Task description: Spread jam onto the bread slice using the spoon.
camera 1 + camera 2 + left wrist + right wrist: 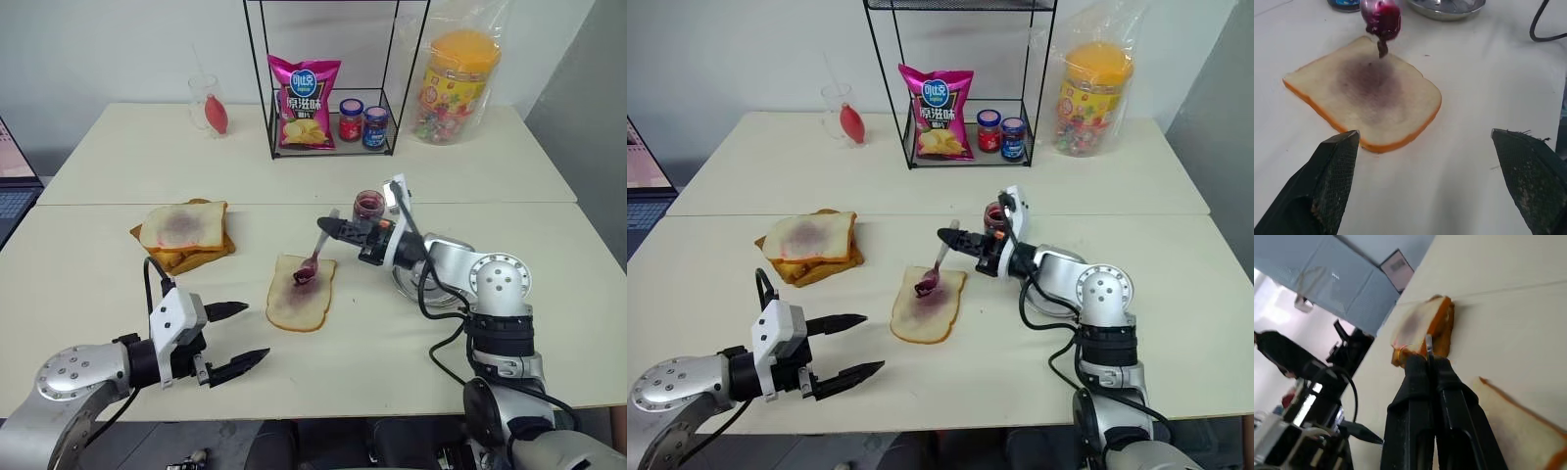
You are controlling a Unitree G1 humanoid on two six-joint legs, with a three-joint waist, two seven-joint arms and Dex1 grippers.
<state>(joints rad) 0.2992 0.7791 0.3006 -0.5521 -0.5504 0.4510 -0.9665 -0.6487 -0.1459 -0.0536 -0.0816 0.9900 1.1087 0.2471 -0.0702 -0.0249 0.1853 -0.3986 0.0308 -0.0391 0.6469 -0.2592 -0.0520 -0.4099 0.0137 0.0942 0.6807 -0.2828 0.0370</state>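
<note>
Since right gripper (333,229) is clamped on the thin spoon (315,257) handle, go light: bread slice (300,294) soft, tears easily; left gripper (235,338) gapes empty

One bread slice (299,294), one toast stack (185,235), one spoon (315,257), three jars (369,206), one chip bag (303,102), two tables (88,294).

Before me, to the left, sits a stack of toast (184,238), its top slice stained purple. At the far side a black wire rack (328,78) holds a pink bag of chips (305,102) with two small lidded jars (362,123) to its right. Right of the rack I see a tub of sweets (454,86) wrapped in plastic; left of it, a clear glass (206,105) holding something red.
</note>
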